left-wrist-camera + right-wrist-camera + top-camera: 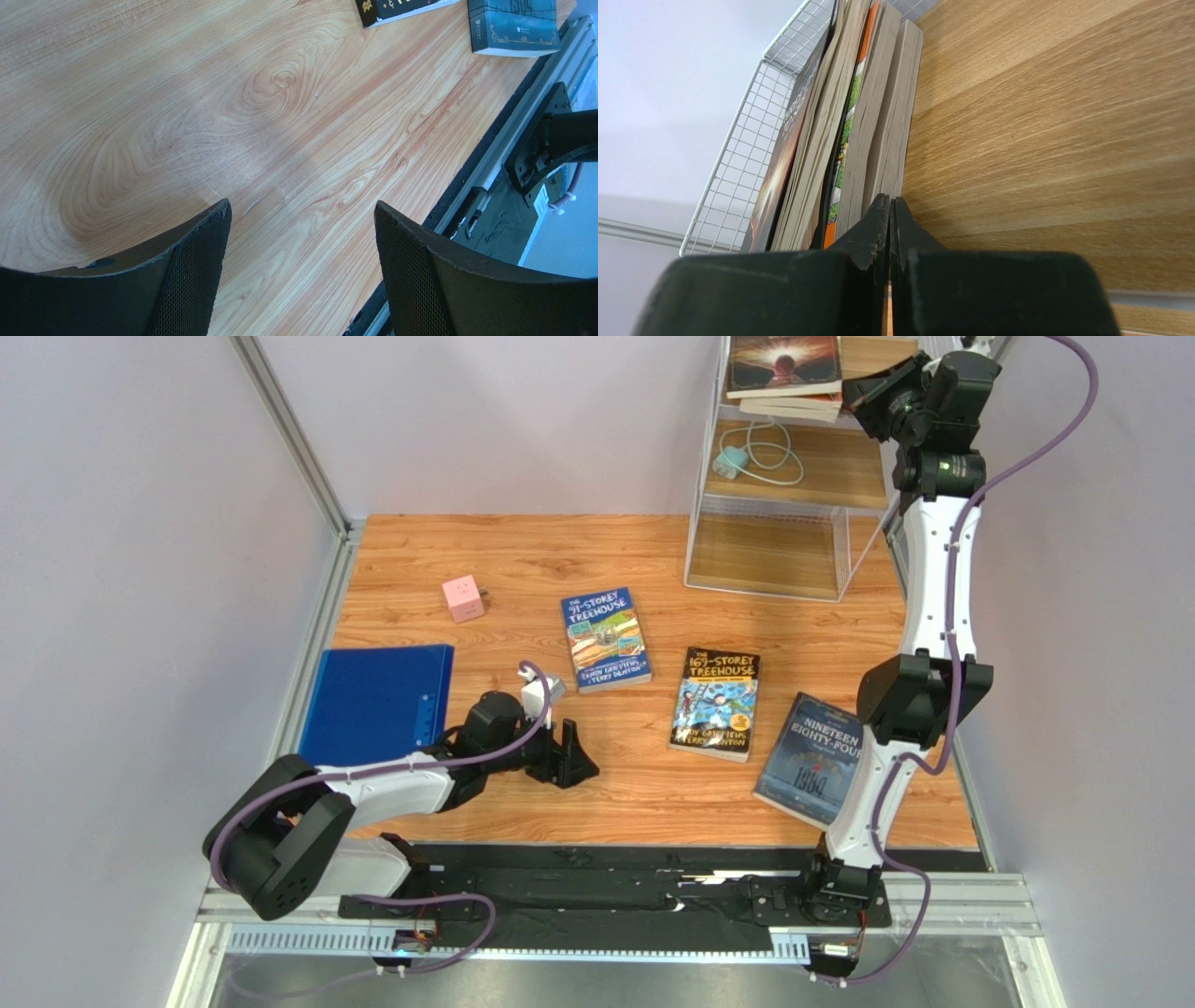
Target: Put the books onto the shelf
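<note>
Three books lie flat on the table: a colourful Treehouse book [606,637], a darker Treehouse book [716,703] and the grey-blue Nineteen Eighty-Four [809,759]. More books [783,367] are stacked on the top board of the white wire shelf [765,553]. My right gripper [861,389] is up at that tier. In the right wrist view it [891,204] is shut and empty, its tips at the page edges of the stack [836,126] on the wooden board [1053,126]. My left gripper [575,753] rests low over the table, open and empty [302,210].
A blue flat folder [376,703] lies at the table's left edge and a small pink cube [463,598] behind it. A white cable with a plug [758,455] sits on the shelf's middle board. The black rail [491,161] runs along the near edge.
</note>
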`<state>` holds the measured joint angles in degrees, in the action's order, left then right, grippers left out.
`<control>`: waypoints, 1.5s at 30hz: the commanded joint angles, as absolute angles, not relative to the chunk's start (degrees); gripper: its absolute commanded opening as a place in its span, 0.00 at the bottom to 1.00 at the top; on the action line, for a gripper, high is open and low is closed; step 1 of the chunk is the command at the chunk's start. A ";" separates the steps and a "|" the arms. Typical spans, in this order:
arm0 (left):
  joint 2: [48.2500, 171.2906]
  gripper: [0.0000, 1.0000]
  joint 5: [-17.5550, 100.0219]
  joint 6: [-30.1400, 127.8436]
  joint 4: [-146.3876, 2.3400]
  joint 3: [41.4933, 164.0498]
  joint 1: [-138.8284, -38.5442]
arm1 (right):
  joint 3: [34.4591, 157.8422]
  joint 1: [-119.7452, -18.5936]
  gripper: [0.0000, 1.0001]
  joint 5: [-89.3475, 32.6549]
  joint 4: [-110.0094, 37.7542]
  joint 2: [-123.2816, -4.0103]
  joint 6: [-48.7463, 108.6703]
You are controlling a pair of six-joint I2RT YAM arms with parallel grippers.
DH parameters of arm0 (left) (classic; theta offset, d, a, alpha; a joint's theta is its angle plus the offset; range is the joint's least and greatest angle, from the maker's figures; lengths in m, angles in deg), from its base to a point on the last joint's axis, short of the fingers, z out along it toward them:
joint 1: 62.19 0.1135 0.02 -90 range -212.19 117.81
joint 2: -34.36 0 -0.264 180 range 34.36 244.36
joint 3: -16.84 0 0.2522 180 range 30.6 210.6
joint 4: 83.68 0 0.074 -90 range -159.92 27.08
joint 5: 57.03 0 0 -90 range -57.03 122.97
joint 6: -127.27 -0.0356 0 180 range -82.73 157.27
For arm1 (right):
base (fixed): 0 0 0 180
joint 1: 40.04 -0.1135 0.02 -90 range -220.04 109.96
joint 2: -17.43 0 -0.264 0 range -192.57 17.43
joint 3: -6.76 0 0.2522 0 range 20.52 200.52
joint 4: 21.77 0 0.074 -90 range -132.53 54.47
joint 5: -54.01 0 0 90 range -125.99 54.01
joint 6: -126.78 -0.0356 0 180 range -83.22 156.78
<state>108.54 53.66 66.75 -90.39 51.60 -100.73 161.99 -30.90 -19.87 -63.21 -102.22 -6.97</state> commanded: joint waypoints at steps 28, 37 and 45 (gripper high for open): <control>107.75 0.80 53.54 67.15 -92.77 51.43 -100.95 | 154.17 -34.68 0.00 -25.60 -55.68 -96.41 -4.72; 107.75 0.80 53.45 67.24 -92.95 51.43 -100.95 | 140.05 -34.68 0.02 -32.91 -52.58 -78.55 0.91; 107.75 0.80 53.19 66.54 -89.35 54.85 -100.95 | 107.79 -34.68 0.38 -27.22 -55.65 -55.13 0.74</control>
